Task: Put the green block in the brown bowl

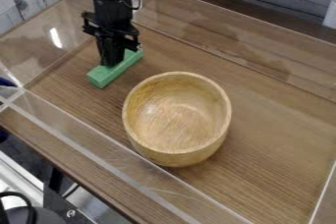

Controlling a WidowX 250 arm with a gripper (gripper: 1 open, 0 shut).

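Note:
The green block [112,69] lies on the wooden table at the left, a small bright green bar pointing toward the upper right. My black gripper [116,57] points straight down over its middle, and its fingers are shut. The block still rests on the table. The brown bowl [178,117] is a round light-brown wooden bowl standing to the lower right of the block, a short gap away, and there is nothing inside it.
A clear plastic wall [79,135] runs along the front and left edges of the wooden table [262,61]. A grey wall lies beyond the table's far edge.

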